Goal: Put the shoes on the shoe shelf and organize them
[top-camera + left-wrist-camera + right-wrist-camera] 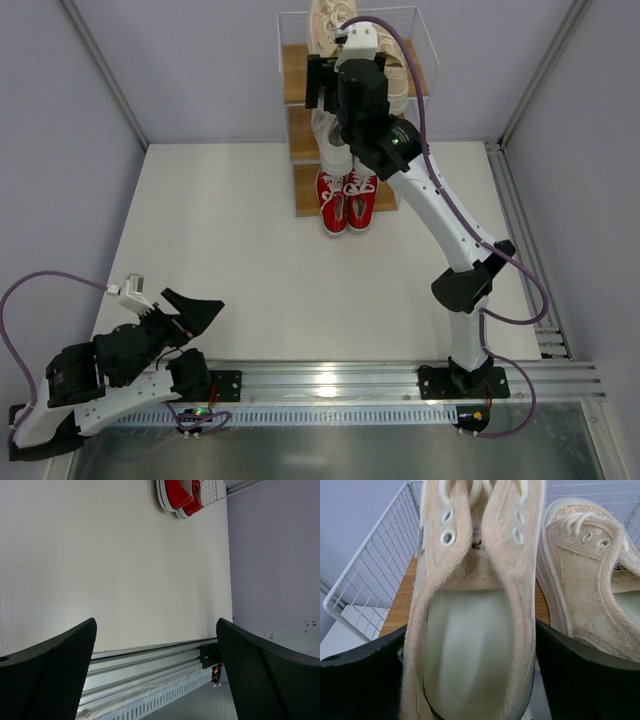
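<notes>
Top centre: right hand (472, 635) straddles a beige lace-up sneaker (475, 555) beside its mate (585, 580) atop the wooden, white-wire shoe shelf (295, 75); we cannot tell if it grips. Red canvas sneakers (347, 200) sit on its lowest tier. Left hand (156, 622) gapes empty. We judge little remains.

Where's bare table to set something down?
Free: the whole white table from the red sneakers down to the left fingers and near rail. Crowded: shoe shelf top board, two beige sneakers with the right arm over them.
</notes>
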You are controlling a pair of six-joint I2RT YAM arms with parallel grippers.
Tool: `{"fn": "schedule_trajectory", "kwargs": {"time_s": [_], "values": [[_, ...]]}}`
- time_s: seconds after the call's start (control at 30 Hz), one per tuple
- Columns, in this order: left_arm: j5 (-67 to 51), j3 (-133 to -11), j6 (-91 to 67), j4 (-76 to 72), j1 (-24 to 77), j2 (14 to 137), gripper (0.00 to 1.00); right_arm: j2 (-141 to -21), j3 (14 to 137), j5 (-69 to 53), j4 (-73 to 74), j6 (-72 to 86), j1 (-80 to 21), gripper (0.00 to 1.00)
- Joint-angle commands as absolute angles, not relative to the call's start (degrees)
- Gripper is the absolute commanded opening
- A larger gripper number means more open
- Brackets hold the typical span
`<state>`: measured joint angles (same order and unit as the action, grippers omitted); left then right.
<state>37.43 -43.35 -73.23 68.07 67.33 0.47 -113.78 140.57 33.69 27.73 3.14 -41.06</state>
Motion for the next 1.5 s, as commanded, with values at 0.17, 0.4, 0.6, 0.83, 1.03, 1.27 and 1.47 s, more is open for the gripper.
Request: {"fn": "schedule_trajectory", "kwargs": {"time_s": [0.17,0.4,0.6,0.83,1.03,1.27,1.47], "values": [[38.32,-45.70,-73.30,69.61,66.36,-2.46,1.00,-110.13,142.38,34.45,19.69,2.29,-40.96,1.00],[38.23,-46.32,-72.60,70.14,65.83,-2.46,1.00,-108.64,141.94,34.02,17.49,1.41,-41.31,1.00],[38.58,-46.93,-69.97,66.29,65.74,-2.20,1.00,-101.89,139.32,32.43,11.70,-5.08,-44.64,1.00],[35.07,-49.30,-57.14,48.30,65.74,6.66,0.99,-89.85,126.10,34.71,8.44,-6.33,-47.11,1.00],[35.07,-59.40,-46.70,36.86,65.74,26.78,0.90,-69.63,101.54,39.89,-1.92,-8.00,-46.41,0.84],[35.51,-71.26,-36.14,25.50,65.66,46.12,0.20,-59.06,91.14,23.02,12.79,5.08,-33.36,0.04],[32.71,-79.27,-28.84,17.33,64.26,58.17,0.00,-61.52,86.25,-12.96,12.43,17.10,-11.31,0.04]]}}
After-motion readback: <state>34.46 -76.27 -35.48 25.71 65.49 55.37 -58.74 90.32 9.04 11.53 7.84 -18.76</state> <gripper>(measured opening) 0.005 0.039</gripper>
